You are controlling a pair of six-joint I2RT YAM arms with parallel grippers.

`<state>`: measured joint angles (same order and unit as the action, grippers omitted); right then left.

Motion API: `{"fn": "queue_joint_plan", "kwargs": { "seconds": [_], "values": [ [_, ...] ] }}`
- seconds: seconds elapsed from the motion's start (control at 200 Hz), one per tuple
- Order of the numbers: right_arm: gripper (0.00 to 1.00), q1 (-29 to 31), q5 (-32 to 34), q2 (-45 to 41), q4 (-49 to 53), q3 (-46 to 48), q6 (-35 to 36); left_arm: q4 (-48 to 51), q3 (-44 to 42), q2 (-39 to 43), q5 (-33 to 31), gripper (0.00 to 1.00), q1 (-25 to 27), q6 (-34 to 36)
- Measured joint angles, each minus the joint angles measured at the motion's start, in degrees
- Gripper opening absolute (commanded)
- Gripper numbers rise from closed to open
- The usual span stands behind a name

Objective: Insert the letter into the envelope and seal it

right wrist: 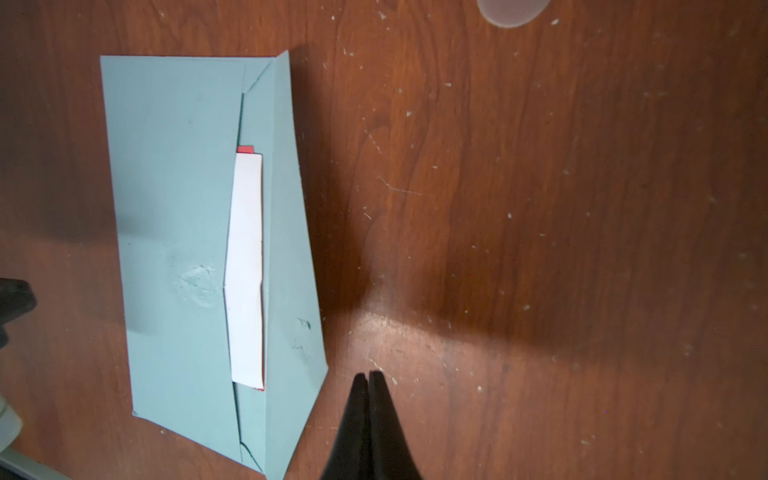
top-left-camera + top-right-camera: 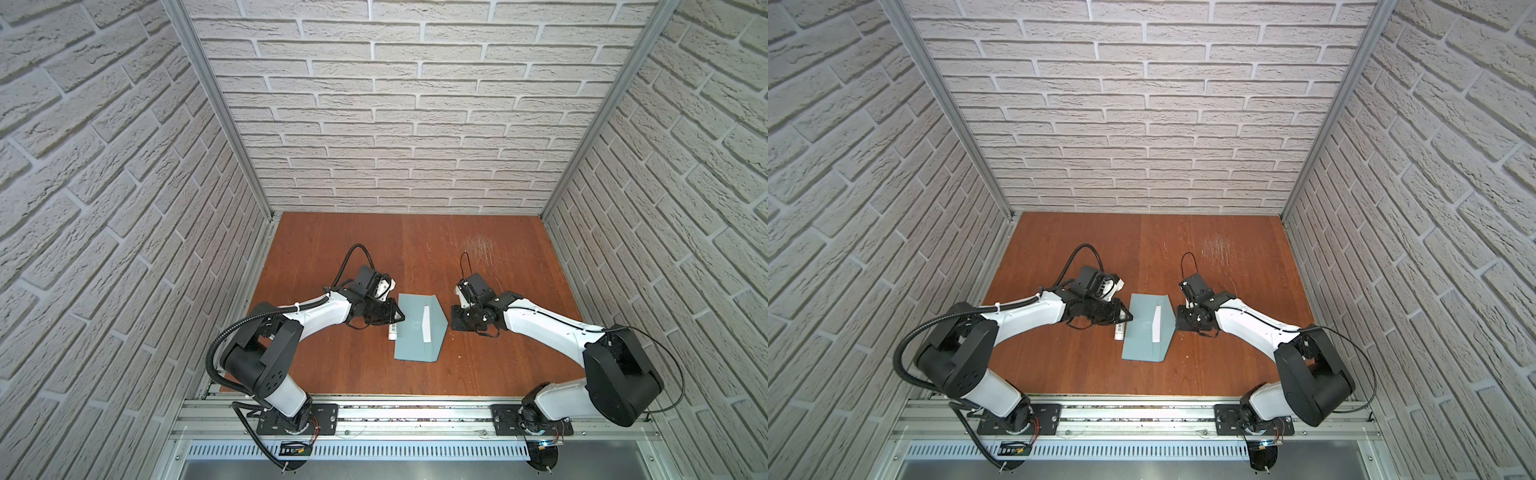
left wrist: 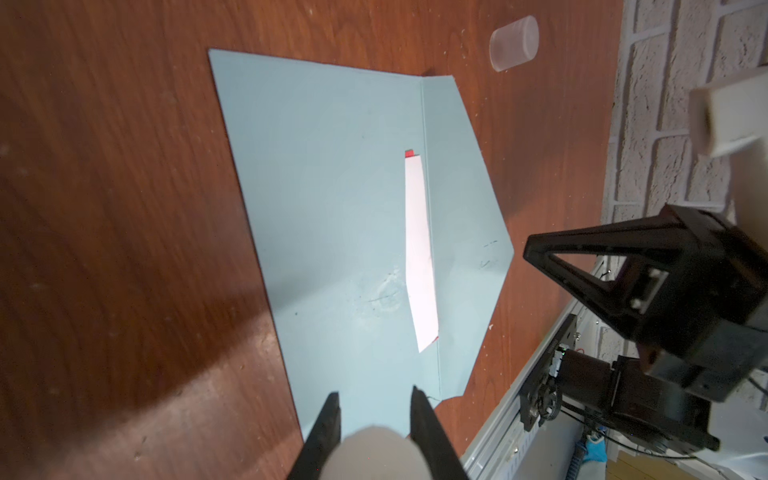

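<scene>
I am looking at the wooden worktop point(image 2: 332, 249) with the envelope point(image 2: 411, 345) lying flat in the middle, between the two arms. Its pointed flap is standing open and pointing toward the right arm. The letter point(image 2: 426, 323) is sitting almost fully inside the envelope. Only a narrow white strip is showing at the mouth, and the right wrist view is showing a bit of red at each end of that strip point(image 1: 247, 270).

A clear cap point(image 3: 514, 43) is standing upright on bare wood, well apart from the envelope and beyond one of its corners. Nothing is lying on top of the envelope or across the flap.

The left gripper point(image 2: 400, 319) is hanging just over the envelope's closed long edge, opposite the flap. It is parted a little and pinching a white stick point(image 2: 392, 330), whose lower end is pointing down just beside that edge. I cannot tell whether the stick is touching the wood.

The right gripper point(image 1: 369, 376) is pressed together with nothing between its fingers. It is hanging over bare wood just beside the flap's point, not touching the paper.
</scene>
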<state>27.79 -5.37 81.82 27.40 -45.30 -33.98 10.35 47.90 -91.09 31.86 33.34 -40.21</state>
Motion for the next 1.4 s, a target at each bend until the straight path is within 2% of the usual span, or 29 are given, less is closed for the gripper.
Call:
{"fn": "queue_joint_plan", "kwargs": {
  "seconds": [0.505,0.775,1.075,1.4],
  "values": [
    [0.06,0.00,-8.55,3.85,-2.93,-0.31,-1.20,-4.81,-2.23,-7.67,4.98,0.00,-0.33,-0.28],
    [0.06,1.18,-12.33,6.71,-2.60,-6.10,-1.46,-9.81,-2.89,-9.44,7.93,0.00,-0.35,-0.98],
    [0.05,3.30,-12.44,15.41,-1.70,-9.88,-1.81,-11.76,-3.96,-9.22,8.26,0.00,-0.39,-1.16],
    [0.05,5.07,-10.05,18.60,1.66,-15.98,-1.86,-12.13,-4.31,-9.03,8.26,0.00,-0.42,-1.16]
  ]
}}
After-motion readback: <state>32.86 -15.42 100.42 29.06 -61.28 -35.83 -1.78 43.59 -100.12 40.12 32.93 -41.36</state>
